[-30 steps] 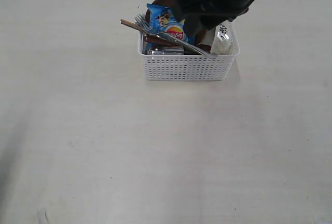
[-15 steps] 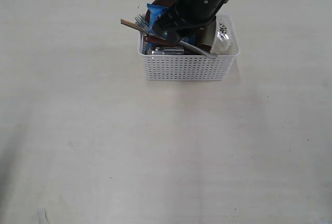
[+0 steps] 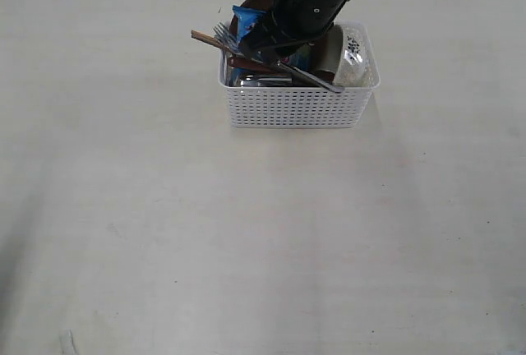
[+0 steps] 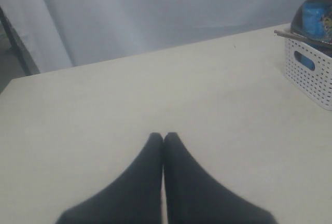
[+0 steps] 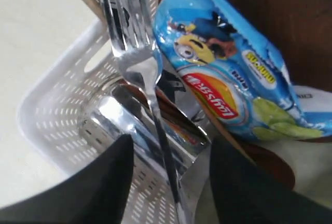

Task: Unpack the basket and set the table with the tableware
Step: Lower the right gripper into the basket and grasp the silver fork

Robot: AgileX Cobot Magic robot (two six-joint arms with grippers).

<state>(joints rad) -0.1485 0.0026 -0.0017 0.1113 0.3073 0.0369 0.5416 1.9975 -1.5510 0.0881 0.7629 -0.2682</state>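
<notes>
Toward the far edge of the table (image 3: 246,232), right of centre in the exterior view, the basket (image 3: 296,107) stands packed. It is white plastic, rectangular, with small square holes through its sides and a rolled rim. A steel fork (image 5: 140,63) lies slanted across the load, tines jutting over the left rim beside a brown wooden handle (image 3: 204,39). Under the fork a shiny steel cup (image 5: 119,125) rests on its side. A blue chips bag (image 5: 228,79) stands behind them against a dark brown plate (image 5: 290,16), and a white item with a dark print (image 3: 353,49) fills the right end.

The right gripper (image 5: 168,182) reaches down into the basket, its fingers spread apart with the fork's handle running between them; no grip on it shows. The left gripper (image 4: 163,137) hangs over bare tabletop well away from the basket, fingers pressed together and holding nothing.

The tabletop is wide, pale cream, with faint grain and a few small dark specks. Behind it runs a pale grey backdrop (image 4: 155,11), with a dark post (image 4: 15,42) at one side.
</notes>
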